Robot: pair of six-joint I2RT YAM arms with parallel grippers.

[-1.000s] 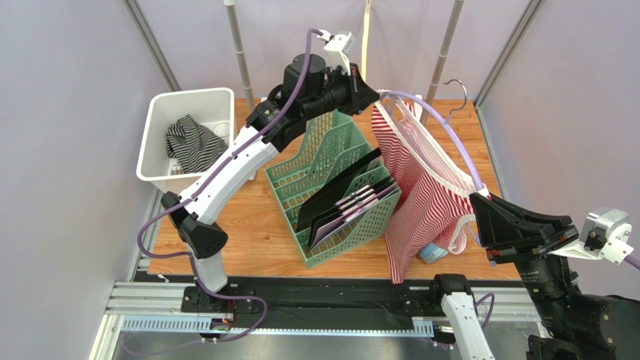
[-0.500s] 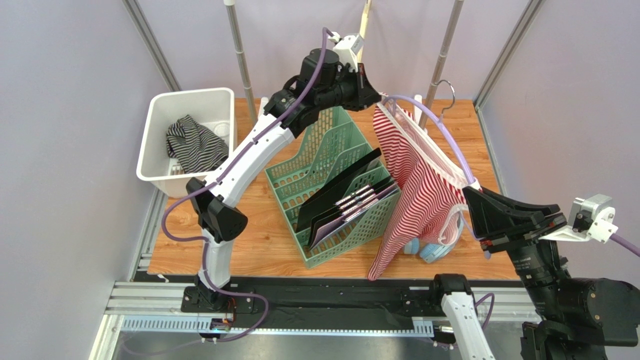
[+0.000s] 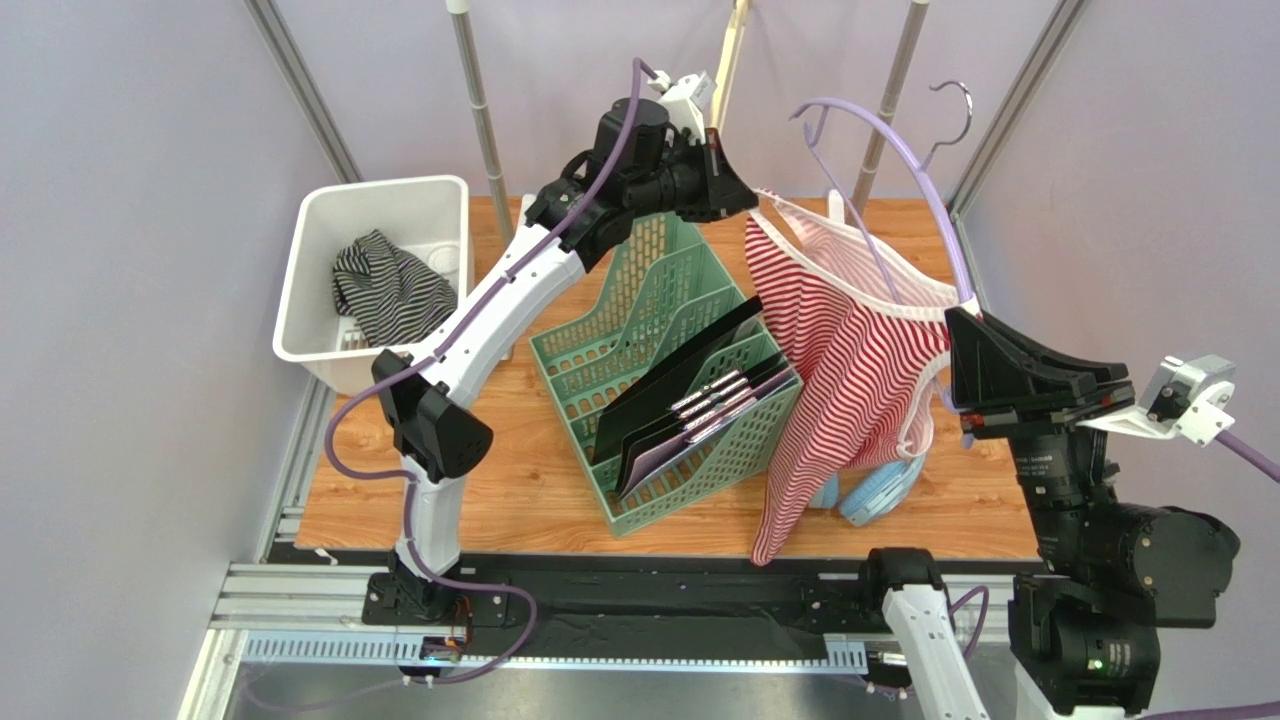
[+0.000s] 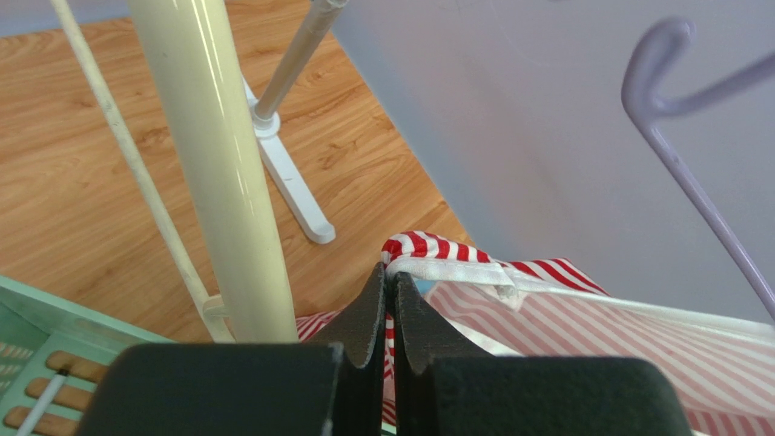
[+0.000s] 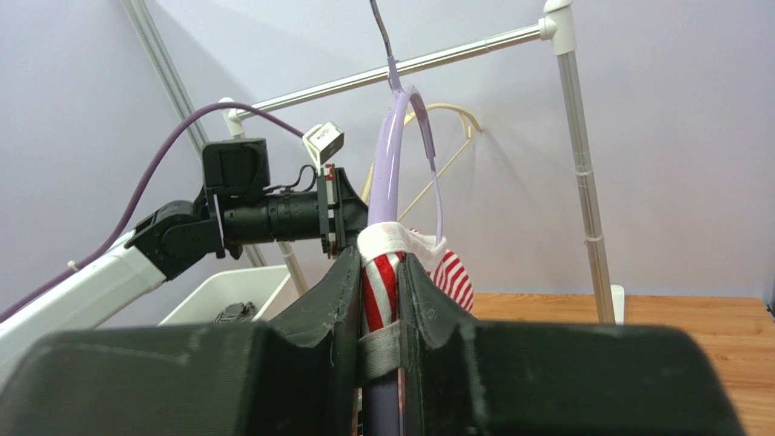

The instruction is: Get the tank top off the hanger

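Top view: my left arm stretches high, left hand clenched on the tank top strap. My right hand is raised opposite, cloth slung between above the desk.
Left wrist: fingers pinch the white hem.
Right wrist: my fingers clamp striped fabric against the upright lilac hanger.

Walls: plain pale lavender, evenly lit.
Counter: orange-brown wood grain.
Rack: grey metal poles at the back.
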